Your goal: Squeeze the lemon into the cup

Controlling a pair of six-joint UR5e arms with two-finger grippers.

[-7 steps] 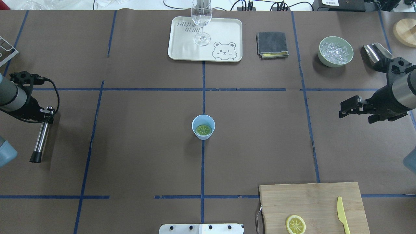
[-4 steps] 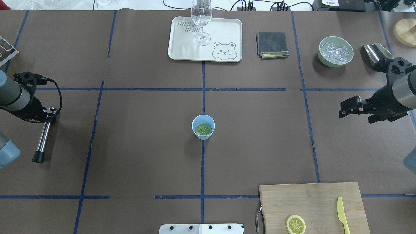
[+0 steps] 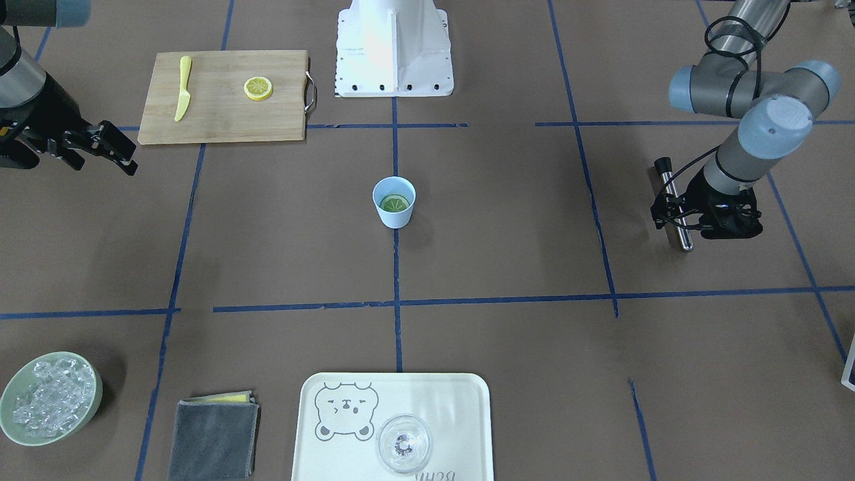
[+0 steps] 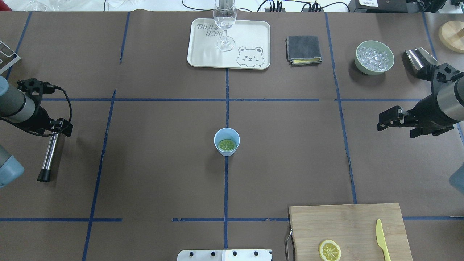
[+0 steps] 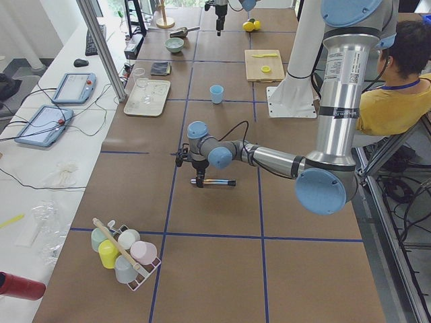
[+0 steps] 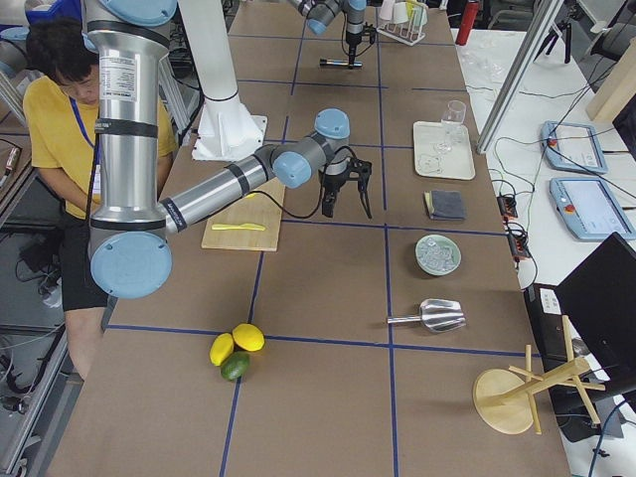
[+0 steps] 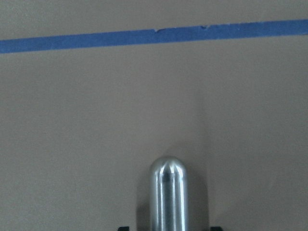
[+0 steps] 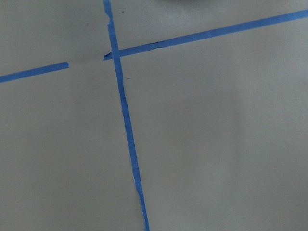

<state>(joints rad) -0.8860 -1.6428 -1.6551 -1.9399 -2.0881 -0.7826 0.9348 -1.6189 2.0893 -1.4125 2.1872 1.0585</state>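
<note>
The left arm (image 4: 14, 105) comes in low from its own side, the elbow folded high and the forearm sloping down to a bent wrist. The left pincer (image 4: 61, 126) points straight down, close above the desk (image 4: 163, 174), with its jaws parted. In the wrist view, only the tips of its fingers show as dark corners at the lower edge.

The right arm (image 4: 444, 103) reaches in from the opposite side, its forearm roughly level. The right pincer (image 4: 384, 119) hangs downward, clear of the desk, with its two fingers spread wide and nothing between them.
</note>
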